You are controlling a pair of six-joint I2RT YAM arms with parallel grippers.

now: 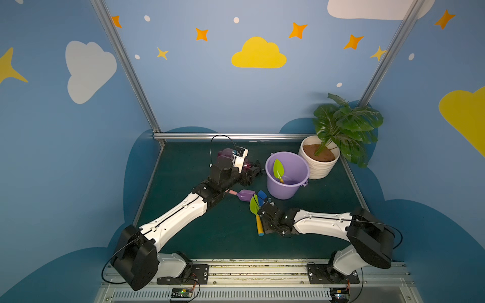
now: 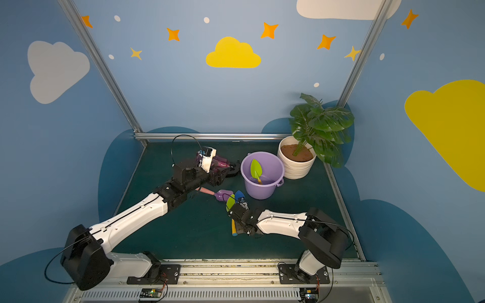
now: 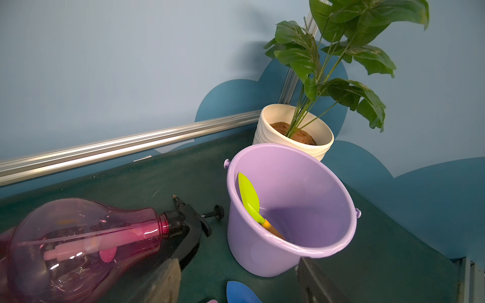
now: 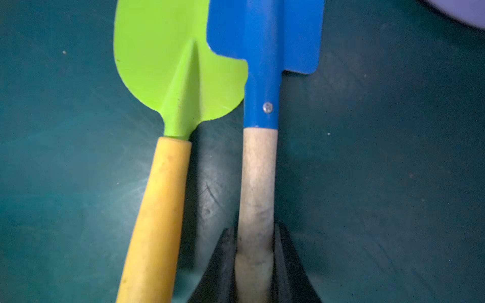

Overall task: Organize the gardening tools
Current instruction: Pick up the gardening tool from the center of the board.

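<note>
Right wrist view looks straight down on two shovels lying side by side on the dark green worktop [image 4: 393, 183]. One is the blue shovel [image 4: 262, 78] with a pale wooden handle. Just beside it is a lime-green shovel [image 4: 178, 78] with a yellow handle, and the blue blade overlaps the edge of the green one. The right gripper [image 4: 256, 232] is closed on the blue shovel, its two black fingers [image 4: 287, 259] pressed against either side of the wooden handle near its end; the yellow handle lies outside the grip. In both top views this pair lies near the middle of the worktop, blades pointing toward the lilac bucket [image 1: 284, 190]. The purple shovel [image 1: 247, 195] lies just beside their blade tips, its pink handle running under the left arm. A second lime-green shovel [image 1: 278, 169] stands tilted inside the bucket, blade up and handle down, leaning on the wall. The white ribbed pot [image 1: 321, 170] with a leafy plant [image 1: 346, 123] stands right behind the bucket in the far right corner. The left gripper [image 3: 237, 260] sits low beside the bucket with its fingers spread wide apart, gripping nothing. The pink translucent spray bottle [image 3: 78, 241] lies on its side on the worktop next to one of those fingers, its black trigger head toward the bucket. Whether finger and bottle touch, I cannot tell.
</note>
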